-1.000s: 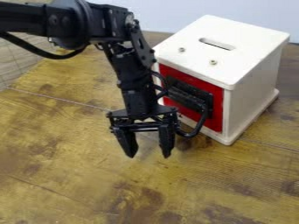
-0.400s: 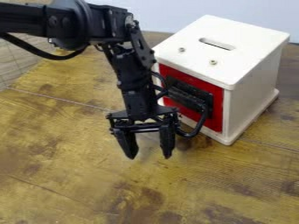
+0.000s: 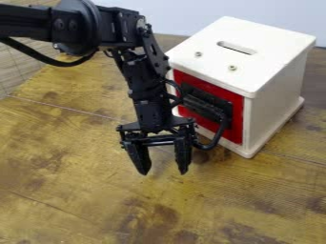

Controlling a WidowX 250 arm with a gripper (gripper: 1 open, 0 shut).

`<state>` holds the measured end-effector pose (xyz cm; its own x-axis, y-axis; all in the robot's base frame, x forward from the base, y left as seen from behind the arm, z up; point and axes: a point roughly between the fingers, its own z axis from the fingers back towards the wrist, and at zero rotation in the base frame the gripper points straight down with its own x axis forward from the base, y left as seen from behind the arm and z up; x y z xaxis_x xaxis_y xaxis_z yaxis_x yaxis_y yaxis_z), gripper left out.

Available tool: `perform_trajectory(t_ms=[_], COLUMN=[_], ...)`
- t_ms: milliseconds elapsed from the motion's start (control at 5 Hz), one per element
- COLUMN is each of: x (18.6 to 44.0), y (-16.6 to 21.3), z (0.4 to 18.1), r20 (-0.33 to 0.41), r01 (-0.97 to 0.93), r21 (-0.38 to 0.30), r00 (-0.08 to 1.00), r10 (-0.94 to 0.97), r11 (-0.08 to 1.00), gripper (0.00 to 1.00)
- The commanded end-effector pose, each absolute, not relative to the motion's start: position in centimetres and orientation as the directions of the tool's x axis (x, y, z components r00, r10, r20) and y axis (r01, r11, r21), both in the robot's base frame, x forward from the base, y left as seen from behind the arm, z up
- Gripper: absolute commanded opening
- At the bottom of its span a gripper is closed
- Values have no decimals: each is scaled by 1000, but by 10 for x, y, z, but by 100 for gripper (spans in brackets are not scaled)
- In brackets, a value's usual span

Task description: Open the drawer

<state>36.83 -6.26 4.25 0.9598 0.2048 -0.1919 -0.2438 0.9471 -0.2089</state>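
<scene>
The drawer [image 3: 186,87] shows as a red front in the white cube box [image 3: 245,76], with a black loop handle [image 3: 211,111] on a black plate. It looks flush with the box. My gripper [image 3: 162,166] hangs open just in front of and below the handle, fingertips pointing down close to the wooden table. Nothing is between the fingers [image 3: 140,160]. The black arm [image 3: 137,71] comes in from the upper left and covers part of the drawer's left side.
The white box has a slot [image 3: 234,47] in its top. A worn wooden table [image 3: 76,191] spreads to the left and front of the box. A light surface [image 3: 13,71] with thin grid lines lies at the far left.
</scene>
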Motion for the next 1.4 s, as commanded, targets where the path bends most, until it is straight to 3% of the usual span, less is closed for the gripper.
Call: perform_trajectory(t_ms=[0, 800, 1200], x=[394, 398, 399], y=[-77, -88, -87], z=[65, 70, 83], r20=[-102, -112, -119], r01=[-324, -397, -459], r21=[-275, -308, -336], r00=[946, 917, 887], r10=[308, 382, 446], r11=[905, 865, 822], gripper=[100, 100, 100])
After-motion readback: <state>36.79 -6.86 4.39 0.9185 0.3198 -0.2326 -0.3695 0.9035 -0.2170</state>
